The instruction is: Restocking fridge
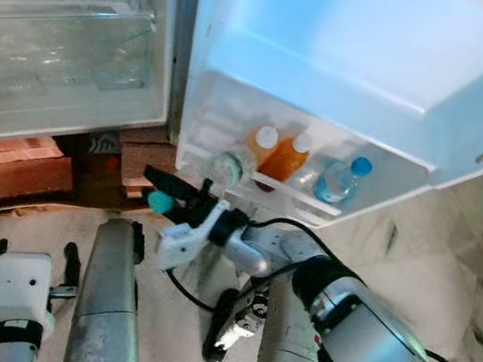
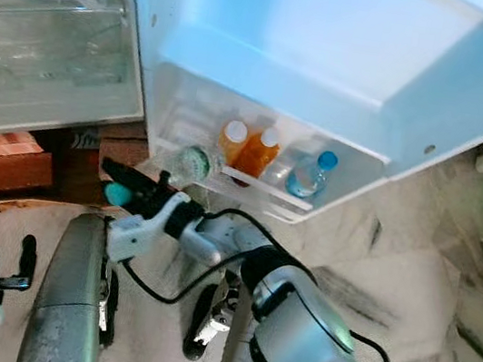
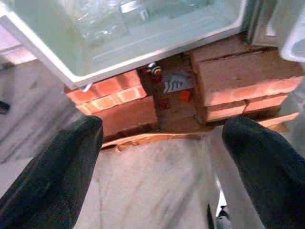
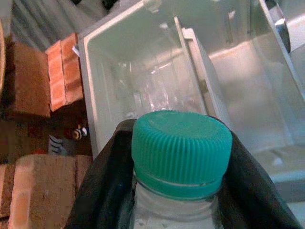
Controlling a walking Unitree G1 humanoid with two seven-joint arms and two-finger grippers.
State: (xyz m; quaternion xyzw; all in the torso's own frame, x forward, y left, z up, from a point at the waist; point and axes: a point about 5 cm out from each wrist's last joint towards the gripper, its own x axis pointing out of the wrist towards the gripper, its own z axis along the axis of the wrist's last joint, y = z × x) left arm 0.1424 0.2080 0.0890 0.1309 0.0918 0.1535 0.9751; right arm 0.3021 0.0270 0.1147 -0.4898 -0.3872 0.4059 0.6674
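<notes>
While the left gripper [image 1: 31, 260] hangs low over the floor with its fingers apart, the right gripper [image 1: 166, 195] is clamped on a green-capped water bottle [image 4: 178, 162], its long axis running across the fingers, cap away from the door shelf. Just beyond the jaws, the door shelf [image 1: 310, 212] holds three bottles: two orange juice bottles [image 1: 284, 157] and one blue-capped bottle [image 1: 343, 177]. The right arm reaches forward, bent at the elbow.

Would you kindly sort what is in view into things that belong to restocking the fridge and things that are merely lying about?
Belongs to the job:
- green-capped bottle, held in the right claw
- door shelf with two orange bottles and a blue-capped bottle
- open fridge compartment

Just lying about:
- bricks under the fridge
- left claw, open and idle over the floor
</notes>
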